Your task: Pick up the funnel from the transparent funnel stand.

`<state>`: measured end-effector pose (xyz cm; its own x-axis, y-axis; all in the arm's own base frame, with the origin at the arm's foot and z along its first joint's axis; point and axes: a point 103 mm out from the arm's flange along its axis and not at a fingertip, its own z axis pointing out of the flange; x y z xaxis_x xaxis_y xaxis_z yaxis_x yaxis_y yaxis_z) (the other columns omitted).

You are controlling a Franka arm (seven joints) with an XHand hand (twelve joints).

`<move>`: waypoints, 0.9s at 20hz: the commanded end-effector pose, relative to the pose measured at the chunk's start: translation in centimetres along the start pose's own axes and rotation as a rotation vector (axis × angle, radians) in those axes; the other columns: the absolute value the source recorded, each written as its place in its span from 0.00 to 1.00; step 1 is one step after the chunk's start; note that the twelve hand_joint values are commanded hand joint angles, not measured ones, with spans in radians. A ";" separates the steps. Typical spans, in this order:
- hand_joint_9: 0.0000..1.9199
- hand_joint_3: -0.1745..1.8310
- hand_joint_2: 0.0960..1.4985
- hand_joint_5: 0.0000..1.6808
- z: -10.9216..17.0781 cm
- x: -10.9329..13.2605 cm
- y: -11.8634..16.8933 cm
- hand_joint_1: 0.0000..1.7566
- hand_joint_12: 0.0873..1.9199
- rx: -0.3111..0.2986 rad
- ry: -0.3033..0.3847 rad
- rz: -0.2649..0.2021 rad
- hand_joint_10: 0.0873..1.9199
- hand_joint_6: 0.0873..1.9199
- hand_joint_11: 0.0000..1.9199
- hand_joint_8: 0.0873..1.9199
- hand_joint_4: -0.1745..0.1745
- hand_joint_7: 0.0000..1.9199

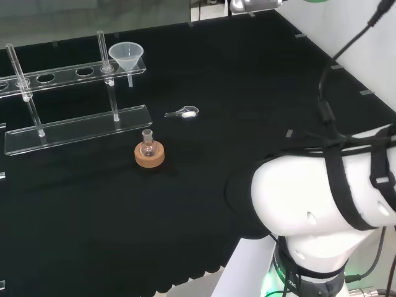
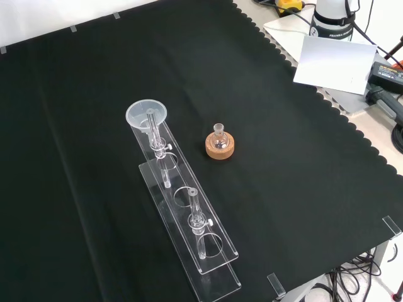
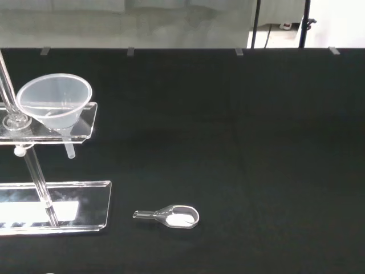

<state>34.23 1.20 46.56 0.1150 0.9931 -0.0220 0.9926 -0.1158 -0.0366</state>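
In the head view we see the funnel (image 1: 126,55) seated in the end hole of the clear stand (image 1: 74,127), its stem hanging below the upper shelf. A small flask (image 1: 147,145) on a cork ring (image 1: 150,156) stands in front, a clear scoop (image 1: 182,112) to the right. In the front view the funnel (image 2: 147,115) sits at the stand's (image 2: 189,233) far end. In the wrist view the funnel (image 3: 55,101) rests upright in its hole. We cannot tell the hand's state.

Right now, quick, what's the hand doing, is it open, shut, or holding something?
Hand: cannot be told. The clear plastic funnel sits untouched in the transparent funnel stand.
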 end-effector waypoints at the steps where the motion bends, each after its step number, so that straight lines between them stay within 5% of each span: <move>1: 0.06 0.31 0.73 0.08 1.9 0.9 4.8 0.00 0.70 0.034 -0.003 -0.041 0.29 0.00 0.01 0.13 0.61 0.00; 15: 0.06 0.30 0.73 0.08 6.8 3.3 12.6 0.00 0.70 0.123 -0.061 -0.097 0.29 0.00 0.00 0.14 0.60 0.00; 18: 0.06 0.29 0.72 0.08 7.5 4.4 13.5 0.01 0.70 0.103 -0.093 -0.124 0.29 0.00 0.00 0.14 0.59 0.00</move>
<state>45.24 2.22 39.60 0.0364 0.9976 -0.0597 0.9843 -0.0461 -0.1704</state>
